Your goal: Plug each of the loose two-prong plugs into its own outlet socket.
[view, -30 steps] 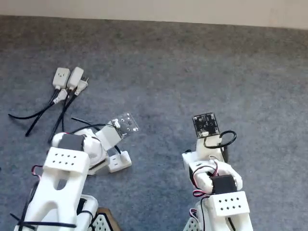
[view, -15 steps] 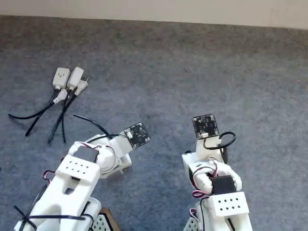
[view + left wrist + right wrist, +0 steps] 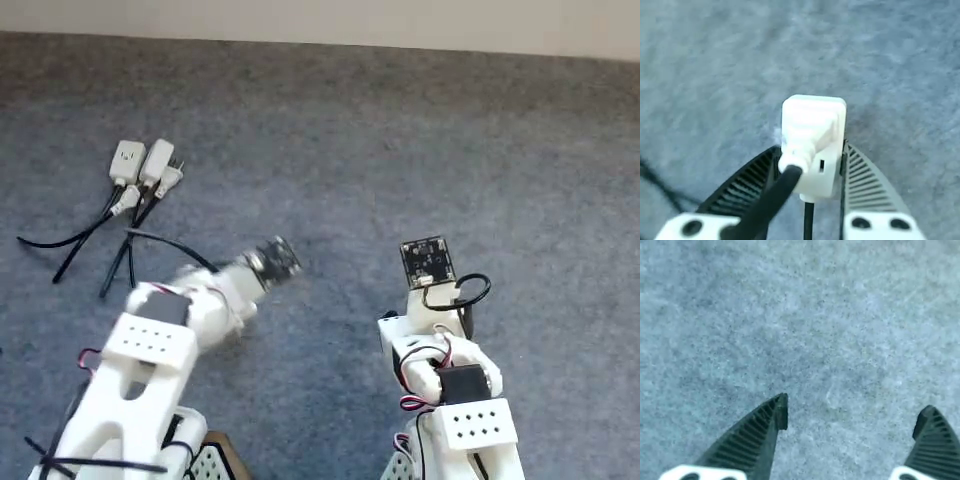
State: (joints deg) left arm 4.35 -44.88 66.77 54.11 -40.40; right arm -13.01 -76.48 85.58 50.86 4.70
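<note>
My left gripper (image 3: 810,150) is shut on a white cord-end block (image 3: 812,125) with a black cord (image 3: 770,200), held above the grey carpet. The block's front face is in view with a slot showing, so I can tell it is an outlet socket. From above, the left arm's wrist (image 3: 196,278) sits at the lower left and hides the block. At the far left lie a white outlet socket (image 3: 127,160) and a white two-prong plug (image 3: 160,165), side by side with black cords (image 3: 90,232) trailing toward the arm. My right gripper (image 3: 855,425) is open over bare carpet.
The right arm (image 3: 440,350) stands at the lower middle right. Grey carpet (image 3: 450,140) covers the whole floor. A pale wall edge (image 3: 320,20) runs along the far side.
The left arm has swung. The white block that lay on the carpet beside its wrist has gone from that spot. The right arm has not moved.
</note>
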